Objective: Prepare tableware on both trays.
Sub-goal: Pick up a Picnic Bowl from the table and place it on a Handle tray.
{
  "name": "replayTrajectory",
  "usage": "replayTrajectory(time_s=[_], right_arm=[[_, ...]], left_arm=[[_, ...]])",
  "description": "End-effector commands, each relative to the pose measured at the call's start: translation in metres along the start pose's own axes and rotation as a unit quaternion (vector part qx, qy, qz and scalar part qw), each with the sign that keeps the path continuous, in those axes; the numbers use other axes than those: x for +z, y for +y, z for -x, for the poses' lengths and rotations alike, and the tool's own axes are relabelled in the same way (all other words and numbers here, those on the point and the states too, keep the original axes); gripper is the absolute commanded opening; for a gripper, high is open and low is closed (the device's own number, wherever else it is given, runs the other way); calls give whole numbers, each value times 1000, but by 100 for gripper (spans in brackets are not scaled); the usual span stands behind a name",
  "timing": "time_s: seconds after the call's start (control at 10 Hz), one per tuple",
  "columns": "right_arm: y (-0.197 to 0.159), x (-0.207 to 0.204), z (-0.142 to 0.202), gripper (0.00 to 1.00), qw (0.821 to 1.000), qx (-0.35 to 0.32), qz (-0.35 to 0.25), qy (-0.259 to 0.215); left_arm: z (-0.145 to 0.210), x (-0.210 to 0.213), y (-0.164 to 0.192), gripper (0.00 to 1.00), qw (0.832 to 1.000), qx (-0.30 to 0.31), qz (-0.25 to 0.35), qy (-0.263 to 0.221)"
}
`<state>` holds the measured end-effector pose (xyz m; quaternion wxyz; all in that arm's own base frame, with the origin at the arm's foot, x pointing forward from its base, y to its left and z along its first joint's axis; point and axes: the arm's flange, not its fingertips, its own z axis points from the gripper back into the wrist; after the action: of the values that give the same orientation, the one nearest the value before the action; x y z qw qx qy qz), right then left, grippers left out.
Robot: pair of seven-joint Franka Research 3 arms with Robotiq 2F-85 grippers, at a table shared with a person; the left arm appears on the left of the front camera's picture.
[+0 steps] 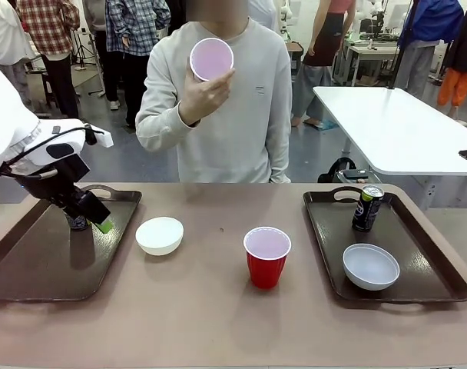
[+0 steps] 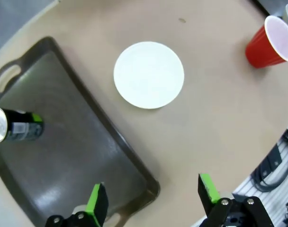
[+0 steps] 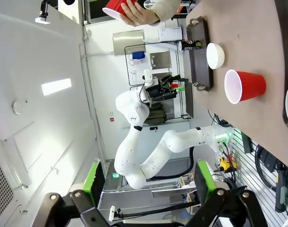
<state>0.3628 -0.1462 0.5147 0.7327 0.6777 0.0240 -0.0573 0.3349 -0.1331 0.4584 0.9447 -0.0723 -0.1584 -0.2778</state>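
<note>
As it hangs wide open, the left tool (image 2: 151, 189) holds nothing

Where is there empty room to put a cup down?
Bare tabletop runs along the near edge, before the round white bowl and red plastic cup. The left dark brown plastic tray is bare near its black can. The right brown tray is fuller: second can, second bowl.

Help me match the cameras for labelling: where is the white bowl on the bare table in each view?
Front view: white bowl left of centre, just right of the left tray.
Left wrist view: bowl at upper middle, off the tray's rim.
Right wrist view: bowl small, upper right.
Shared landmark: the standing red cup beside it.
</note>
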Motion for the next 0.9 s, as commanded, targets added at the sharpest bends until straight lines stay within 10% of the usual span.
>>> replayTrajectory(time_s=[0.0,0.4,0.8], right_arm=[[3,2,0,100,1000,-10,-5,3],[3,2,0,100,1000,-10,-5,3],[3,2,0,100,1000,-10,-5,3]], left_arm=[[0,4,5,100,1000,-5,4,-17],[1,-3,5,100,999,-4,-36,5],[100,91,44,100,991,-109,-71,-21]])
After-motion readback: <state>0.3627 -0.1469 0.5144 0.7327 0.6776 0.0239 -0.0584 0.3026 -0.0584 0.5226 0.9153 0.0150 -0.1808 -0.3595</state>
